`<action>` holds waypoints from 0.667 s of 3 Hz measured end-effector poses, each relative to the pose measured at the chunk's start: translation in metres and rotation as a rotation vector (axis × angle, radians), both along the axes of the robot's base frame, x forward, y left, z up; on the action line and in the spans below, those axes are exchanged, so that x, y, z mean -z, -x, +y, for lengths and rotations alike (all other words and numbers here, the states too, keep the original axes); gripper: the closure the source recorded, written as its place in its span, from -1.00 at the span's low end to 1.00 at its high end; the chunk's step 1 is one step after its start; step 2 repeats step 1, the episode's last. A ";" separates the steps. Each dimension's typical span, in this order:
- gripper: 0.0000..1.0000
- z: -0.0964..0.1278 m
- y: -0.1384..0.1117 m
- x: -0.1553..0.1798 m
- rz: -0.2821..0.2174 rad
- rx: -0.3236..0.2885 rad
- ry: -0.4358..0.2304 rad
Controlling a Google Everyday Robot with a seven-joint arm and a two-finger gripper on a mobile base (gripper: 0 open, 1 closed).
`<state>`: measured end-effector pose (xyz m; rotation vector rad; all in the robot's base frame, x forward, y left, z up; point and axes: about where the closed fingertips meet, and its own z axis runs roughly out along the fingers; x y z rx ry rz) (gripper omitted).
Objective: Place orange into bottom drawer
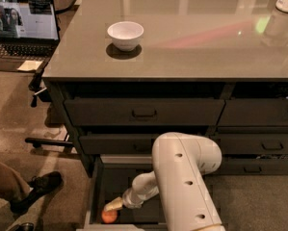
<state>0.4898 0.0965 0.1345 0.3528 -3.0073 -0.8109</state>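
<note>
The step in hand looks like the release: the arm should leave the orange [109,216] resting on the floor of the bottom drawer [93,191], then rise straight up, clear of the rim, without nudging the fruit. The drawer stands open below the counter's [191,47] front edge, towards its left corner. The gripper [113,204] hangs inside it; whether it is open or closed cannot be told. The orange sits just below its tip, perhaps touching.

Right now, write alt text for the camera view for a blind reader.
The robot's white arm reaches down into the open bottom drawer, its end effector right by the orange at the drawer's front left. A white bowl sits on the cabinet top.
</note>
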 end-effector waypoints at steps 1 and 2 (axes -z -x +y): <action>-1.00 0.000 0.000 0.000 0.000 0.000 0.000; -1.00 0.000 0.000 0.000 0.000 0.000 0.000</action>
